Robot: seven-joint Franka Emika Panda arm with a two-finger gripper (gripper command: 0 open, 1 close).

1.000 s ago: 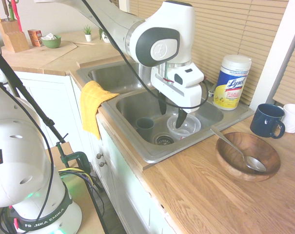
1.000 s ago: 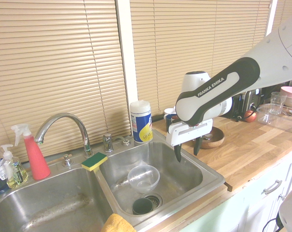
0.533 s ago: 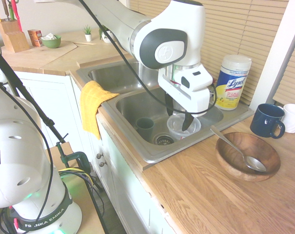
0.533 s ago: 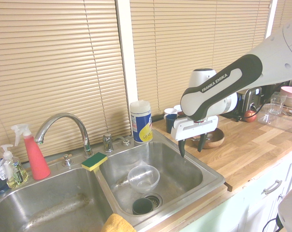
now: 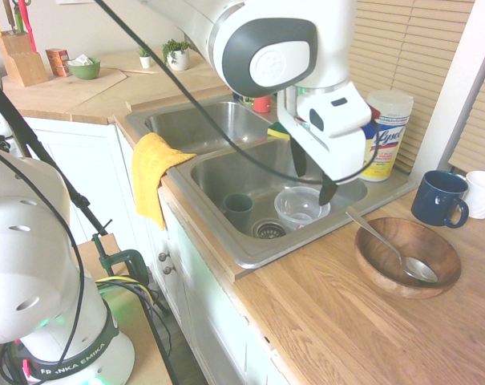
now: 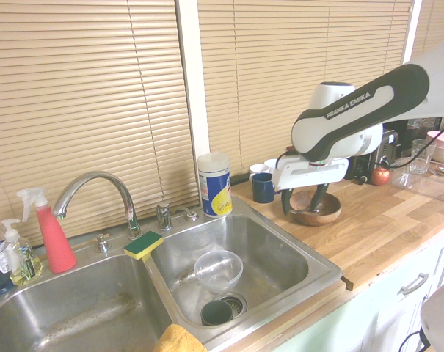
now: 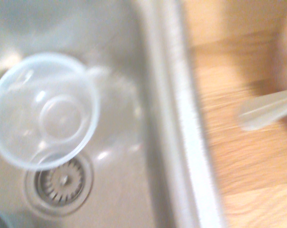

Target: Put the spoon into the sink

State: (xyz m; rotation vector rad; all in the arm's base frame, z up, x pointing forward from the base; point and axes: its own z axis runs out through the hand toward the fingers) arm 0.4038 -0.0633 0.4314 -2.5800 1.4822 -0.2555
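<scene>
While the spoon (image 5: 390, 246) lies in the wooden bowl (image 5: 407, 257) on the table (image 5: 338, 321), beside the sink (image 5: 242, 172), I judge I am in the approach: fingers (image 5: 328, 191) spread and empty, next descend onto its handle.

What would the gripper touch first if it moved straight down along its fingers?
Probably the steel rim of the rectangular stainless-steel sink, or the clear plastic cup inside it. The open gripper hangs above that edge; depth is unclear.
</scene>
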